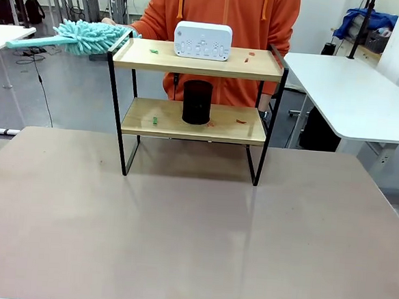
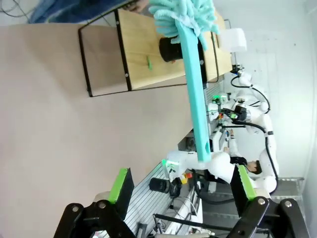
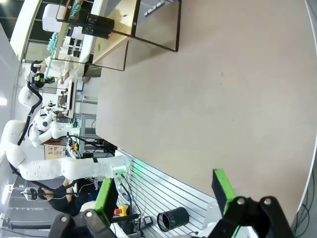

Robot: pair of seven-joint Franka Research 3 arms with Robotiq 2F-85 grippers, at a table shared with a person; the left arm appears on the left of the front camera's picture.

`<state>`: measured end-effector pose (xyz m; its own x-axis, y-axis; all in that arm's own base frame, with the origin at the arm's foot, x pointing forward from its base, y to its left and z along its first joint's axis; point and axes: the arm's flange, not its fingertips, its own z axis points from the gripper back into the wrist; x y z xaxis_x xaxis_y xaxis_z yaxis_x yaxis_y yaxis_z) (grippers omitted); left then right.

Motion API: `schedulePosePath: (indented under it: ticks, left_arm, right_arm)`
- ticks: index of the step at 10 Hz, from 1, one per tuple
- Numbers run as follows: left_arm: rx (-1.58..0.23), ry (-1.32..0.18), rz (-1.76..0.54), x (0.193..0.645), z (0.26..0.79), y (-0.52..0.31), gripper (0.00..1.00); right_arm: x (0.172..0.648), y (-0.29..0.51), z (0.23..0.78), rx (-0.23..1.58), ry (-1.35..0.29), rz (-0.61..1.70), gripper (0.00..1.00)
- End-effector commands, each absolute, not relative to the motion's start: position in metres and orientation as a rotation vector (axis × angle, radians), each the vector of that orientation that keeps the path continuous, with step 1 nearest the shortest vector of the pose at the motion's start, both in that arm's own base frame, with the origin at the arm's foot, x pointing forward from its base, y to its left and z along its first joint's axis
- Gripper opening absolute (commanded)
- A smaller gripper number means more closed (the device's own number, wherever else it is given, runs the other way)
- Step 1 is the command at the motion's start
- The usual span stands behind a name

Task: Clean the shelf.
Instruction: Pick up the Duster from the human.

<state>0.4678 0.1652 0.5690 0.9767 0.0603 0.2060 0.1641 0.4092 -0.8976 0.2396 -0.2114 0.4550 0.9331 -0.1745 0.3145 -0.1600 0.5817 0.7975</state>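
Observation:
The shelf [image 1: 260, 63] stands at the table's far side, its two wooden boards strewn with small green scraps [image 1: 154, 50] and red scraps [image 1: 250, 56]. A person behind it holds a teal duster [image 1: 91, 36] with its fluffy head at the top board's left end. In the left wrist view my left gripper [image 2: 182, 191] is open, and the duster handle [image 2: 193, 89] ends just ahead of its gap, out to the left of the shelf [image 2: 138, 49]. My right gripper [image 3: 166, 193] is open by the table's near edge, far from the shelf [image 3: 121, 22].
A white device [image 1: 202, 40] sits on the top board and a black cylinder [image 1: 197, 101] on the lower one. The brown table [image 1: 180, 223] is bare in front of the shelf. A white table [image 1: 347, 91] stands at the far right.

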Motion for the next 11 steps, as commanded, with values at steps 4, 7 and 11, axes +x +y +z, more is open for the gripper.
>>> schedulePosePath:
  ticks: [4, 7, 11]
  left_arm:
    - [-1.258, -0.102, -0.011, 0.521, 0.556, 0.113, 1.0]
    - [-1.407, -0.086, 0.064, 0.549, 0.541, 0.089, 1.0]
    - [-1.436, -0.081, 0.068, 0.553, 0.536, 0.084, 1.0]
  right_arm:
    - [0.241, -0.212, 0.457, 0.973, -0.411, 0.012, 1.0]
    - [0.241, -0.212, 0.457, 0.973, -0.411, 0.012, 1.0]
    - [0.241, -0.212, 0.457, 0.973, -0.411, 0.012, 1.0]
